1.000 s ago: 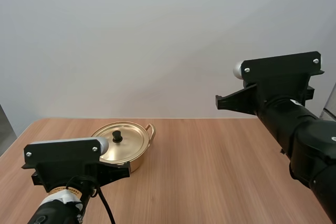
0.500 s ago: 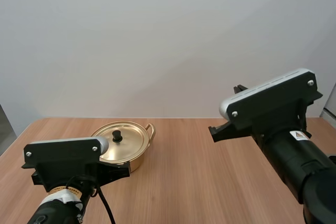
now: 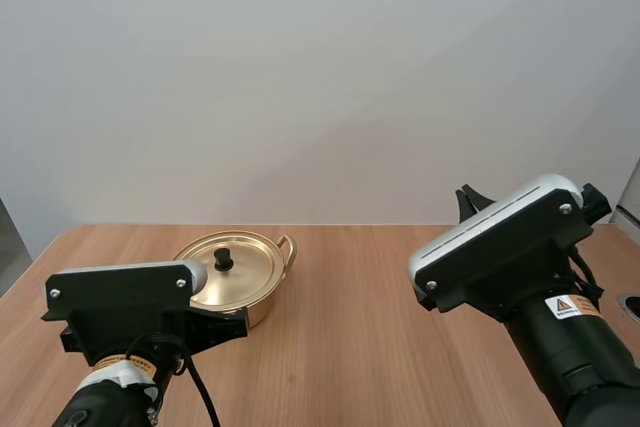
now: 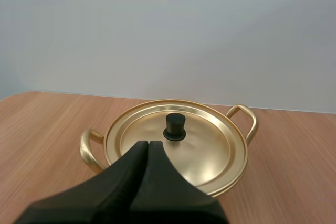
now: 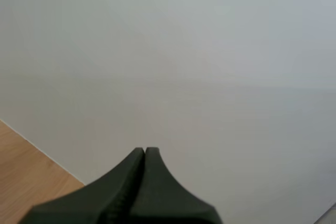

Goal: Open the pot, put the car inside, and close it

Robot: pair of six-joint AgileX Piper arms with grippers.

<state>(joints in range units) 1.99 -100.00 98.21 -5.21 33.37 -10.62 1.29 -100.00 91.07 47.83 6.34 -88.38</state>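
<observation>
A golden pot (image 3: 264, 307) stands at the table's back left with its lid (image 3: 240, 275) on, black knob (image 3: 223, 260) on top. In the left wrist view the pot (image 4: 239, 158) sits just ahead of my left gripper (image 4: 148, 143), whose fingers lie together as one dark wedge a little short of the lid knob (image 4: 175, 126). My right gripper (image 5: 145, 149) is shut too, holds nothing, and points up at the pale wall above the table's far edge (image 5: 31, 174). My right arm (image 3: 510, 247) hangs over the table's right side.
Bare wooden table (image 3: 370, 327) stretches between the pot and my right arm. One pot handle (image 3: 289, 247) sticks out toward the back right. A plain wall stands right behind the table.
My right arm has moved a little toward the near side and turned, its wrist now tilted. The left arm and the pot have not moved.
</observation>
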